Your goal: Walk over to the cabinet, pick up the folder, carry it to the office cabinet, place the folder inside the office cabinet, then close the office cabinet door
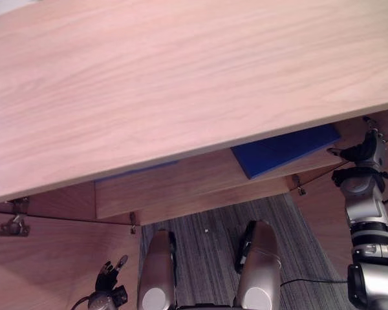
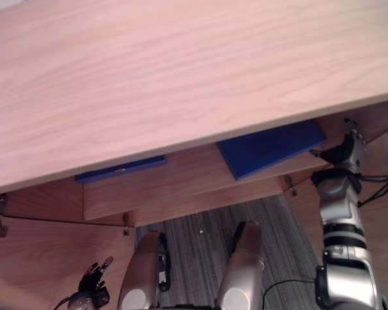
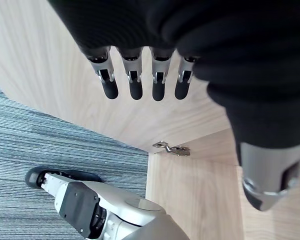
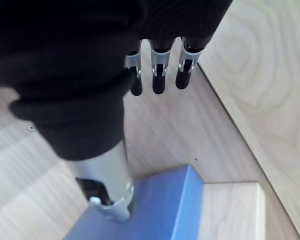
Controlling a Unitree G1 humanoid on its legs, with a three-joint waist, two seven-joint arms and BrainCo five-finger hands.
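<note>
A blue folder (image 1: 284,150) lies flat on the office cabinet's wooden shelf (image 1: 181,182), and its far part is hidden under the cabinet top (image 1: 181,84). My right hand (image 1: 365,148) hovers just right of the folder's end, inside the cabinet opening. In the right wrist view its fingers (image 4: 157,82) are straight and hold nothing, and the thumb (image 4: 105,175) hangs above the folder's corner (image 4: 160,210). My left hand (image 1: 110,279) hangs low at the lower left, open, its straight fingers (image 3: 135,82) by a wooden door panel.
A thin blue edge (image 2: 119,168) shows under the top, left of the folder. The left door (image 1: 52,265) stands open, with a hinge (image 1: 13,226) at its top. The right door (image 1: 323,219) is also swung out. Striped grey carpet (image 1: 207,232) lies below.
</note>
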